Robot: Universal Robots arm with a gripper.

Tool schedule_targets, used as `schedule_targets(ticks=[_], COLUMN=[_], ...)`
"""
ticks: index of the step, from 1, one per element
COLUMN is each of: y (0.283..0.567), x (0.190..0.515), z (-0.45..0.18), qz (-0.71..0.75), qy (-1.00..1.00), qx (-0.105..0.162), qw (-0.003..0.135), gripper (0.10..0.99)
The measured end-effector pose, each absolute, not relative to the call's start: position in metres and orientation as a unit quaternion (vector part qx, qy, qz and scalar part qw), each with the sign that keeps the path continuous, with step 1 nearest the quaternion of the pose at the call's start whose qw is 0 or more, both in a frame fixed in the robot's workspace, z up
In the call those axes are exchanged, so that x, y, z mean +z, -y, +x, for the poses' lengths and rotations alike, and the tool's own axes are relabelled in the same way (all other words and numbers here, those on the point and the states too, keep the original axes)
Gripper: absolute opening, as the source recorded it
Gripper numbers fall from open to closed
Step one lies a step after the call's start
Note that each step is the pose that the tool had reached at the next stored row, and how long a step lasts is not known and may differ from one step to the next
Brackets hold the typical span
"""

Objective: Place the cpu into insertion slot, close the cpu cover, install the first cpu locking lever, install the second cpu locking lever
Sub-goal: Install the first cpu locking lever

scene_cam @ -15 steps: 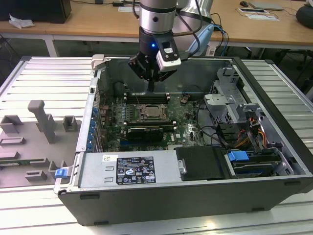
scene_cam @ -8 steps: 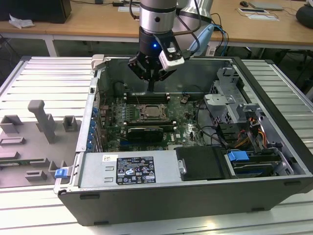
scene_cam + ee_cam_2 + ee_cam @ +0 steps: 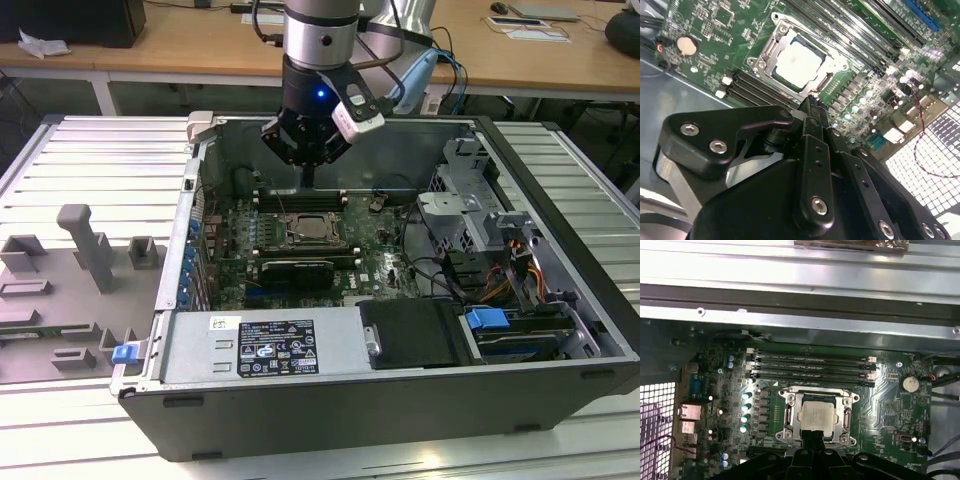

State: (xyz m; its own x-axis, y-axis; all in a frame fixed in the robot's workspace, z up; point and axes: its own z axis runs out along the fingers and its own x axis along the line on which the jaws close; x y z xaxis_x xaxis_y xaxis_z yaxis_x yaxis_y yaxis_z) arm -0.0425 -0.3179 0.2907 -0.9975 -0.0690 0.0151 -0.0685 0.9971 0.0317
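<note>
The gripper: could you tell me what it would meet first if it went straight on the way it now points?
Most likely the rim of the cpu cover, right beside the cpu: in the first wrist view the gripper lines up with that rim, though depth is unclear.

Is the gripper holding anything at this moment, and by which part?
Nothing is held. The black gripper is shut and empty above the board. The pale silver square cpu lies seated under the silver-grey metal cpu cover.
</note>
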Motion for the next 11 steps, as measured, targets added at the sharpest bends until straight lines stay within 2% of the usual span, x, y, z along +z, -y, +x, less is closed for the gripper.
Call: schedule_targets(ticks=[11], y=[0.318], x=[0.288], z=[-0.056], qz=[0.035], qy=[0.999], qx=[-0.019], qw=[0.006], gripper=[0.106])
